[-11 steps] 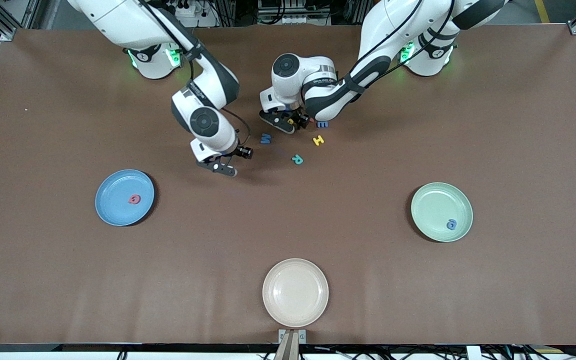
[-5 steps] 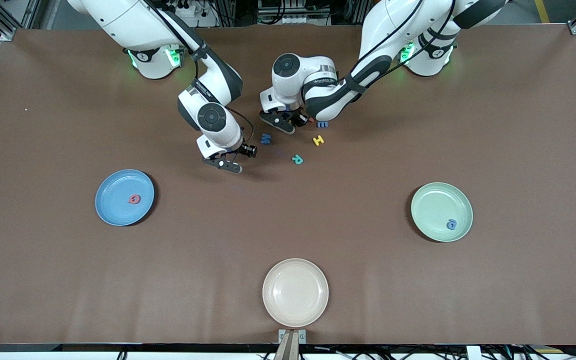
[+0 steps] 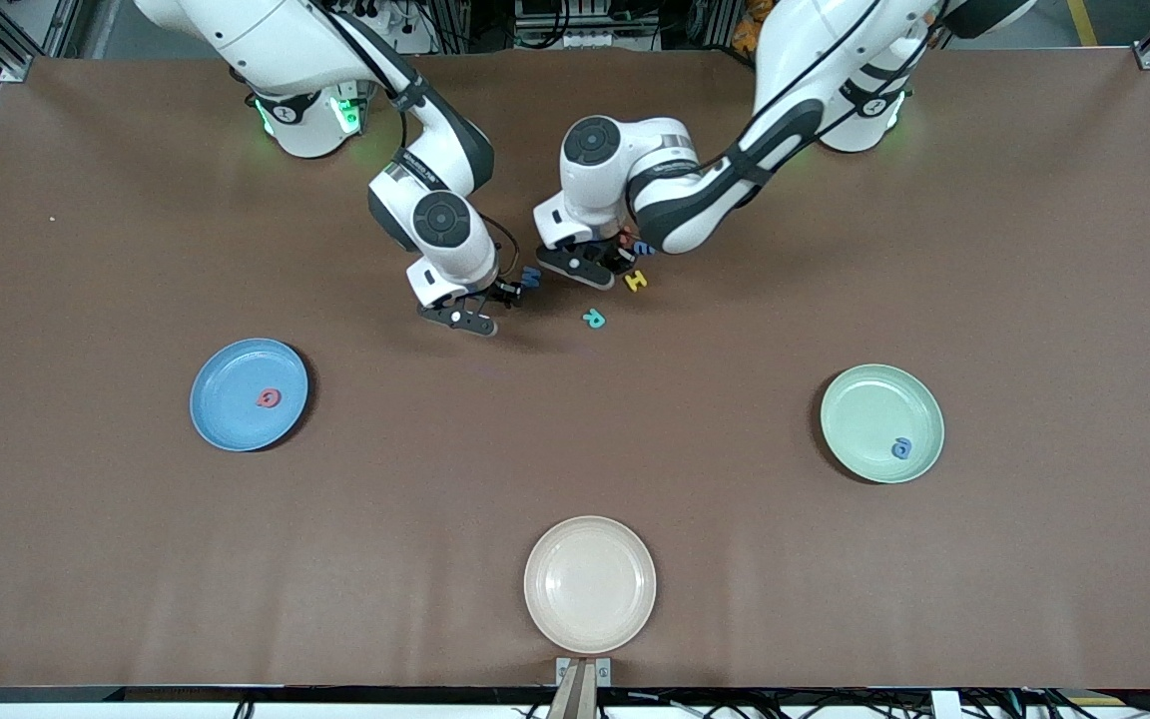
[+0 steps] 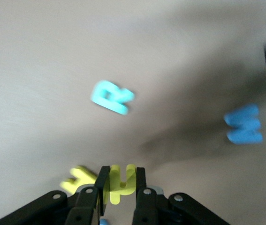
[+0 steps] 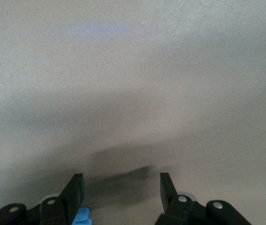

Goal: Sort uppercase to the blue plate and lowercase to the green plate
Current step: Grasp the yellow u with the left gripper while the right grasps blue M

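Brown surface (image 3: 835, 599) carrying three plates and scattered foam letters: blue plate (image 3: 226, 424) toward the right arm's end, holding a red Q (image 3: 268, 398); green plate (image 3: 860, 404) toward the left arm's end, holding a blue a (image 3: 900, 448); cream plate (image 3: 589, 584) nearest the front camera, between the two. Loose letters near the middle, farther from the front camera than all plates: teal R (image 3: 593, 319), also seen in the left wrist view (image 4: 111, 97); yellow H (image 3: 636, 281) just beside the left gripper; blue M (image 4: 244, 124), half hidden by the right arm in the front view (image 3: 531, 275); a blue e-shaped letter (image 3: 644, 247) tucked against the left arm. Left gripper (image 3: 587, 268), (image 4: 120, 180): low over the letter cluster, fingers drawn close together and clamped on a yellow n (image 4: 120, 182), with the yellow H on the surface just beside it. Right gripper (image 3: 460, 318), (image 5: 121, 185): over bare surface beside the blue M, fingers apart, nothing between them. No brand marks or labels legible apart from the letter shapes themselves
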Available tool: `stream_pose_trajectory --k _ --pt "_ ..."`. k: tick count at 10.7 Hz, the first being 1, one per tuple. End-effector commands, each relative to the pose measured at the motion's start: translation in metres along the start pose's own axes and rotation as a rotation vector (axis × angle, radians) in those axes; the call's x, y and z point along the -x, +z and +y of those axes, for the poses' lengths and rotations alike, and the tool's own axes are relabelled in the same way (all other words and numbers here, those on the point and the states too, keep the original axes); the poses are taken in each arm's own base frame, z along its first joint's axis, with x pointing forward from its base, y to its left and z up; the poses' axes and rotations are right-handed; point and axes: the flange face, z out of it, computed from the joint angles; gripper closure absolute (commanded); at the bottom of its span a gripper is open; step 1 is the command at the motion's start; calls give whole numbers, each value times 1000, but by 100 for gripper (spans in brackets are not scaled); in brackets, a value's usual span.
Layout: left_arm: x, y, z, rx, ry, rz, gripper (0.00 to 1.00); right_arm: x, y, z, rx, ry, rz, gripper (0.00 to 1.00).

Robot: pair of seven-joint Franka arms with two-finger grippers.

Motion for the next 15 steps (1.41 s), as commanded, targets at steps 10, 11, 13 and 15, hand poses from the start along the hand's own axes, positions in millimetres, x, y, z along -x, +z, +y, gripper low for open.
stream_pose_trajectory --k 10,11,13,15 --pt "-107 -65 -312 32 -331 10 100 85 17 -49 -29 -118 121 32" --pt "-107 -60 -354 25 -292 5 100 88 21 -51 -45 -124 116 33" --pt "-100 -38 -426 -7 -200 -26 100 90 21 -52 -51 -130 119 35" --pt "-93 -24 -468 -33 -158 -48 100 92 23 -52 -47 -154 130 35"
